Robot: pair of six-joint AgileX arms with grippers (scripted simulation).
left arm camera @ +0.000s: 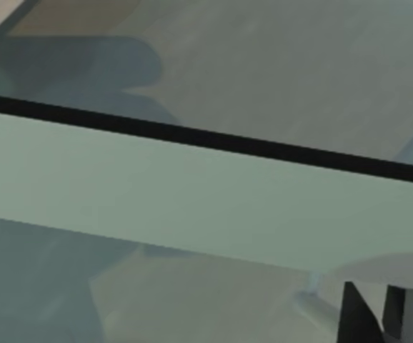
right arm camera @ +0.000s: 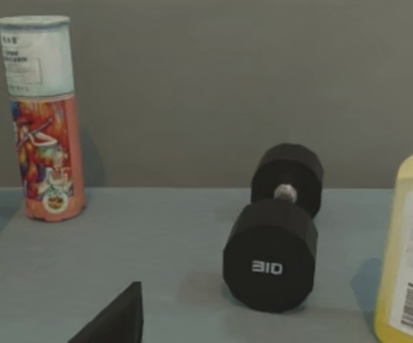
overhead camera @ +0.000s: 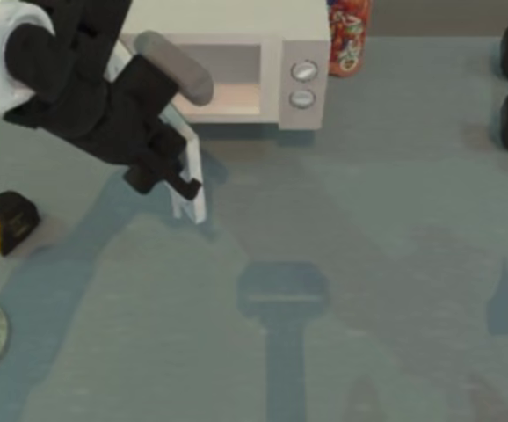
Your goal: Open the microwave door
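Microwave (overhead camera: 236, 66) sits at table's far edge, cavity exposed. Microwave door (overhead camera: 191, 180) swung out toward me, roughly square to the front (mostly done). My left gripper (overhead camera: 170, 180) at its free edge; jaw grip I cannot tell. Right arm out of view, parked.

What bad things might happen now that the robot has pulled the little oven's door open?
The left tool sits at the outer edge of the microwave door, which is swung wide open; if it slips off, the door may swing loose. Pulling further might drag the whole microwave forward or twist it. If it shifts sideways, it might bump the red can standing right beside it.
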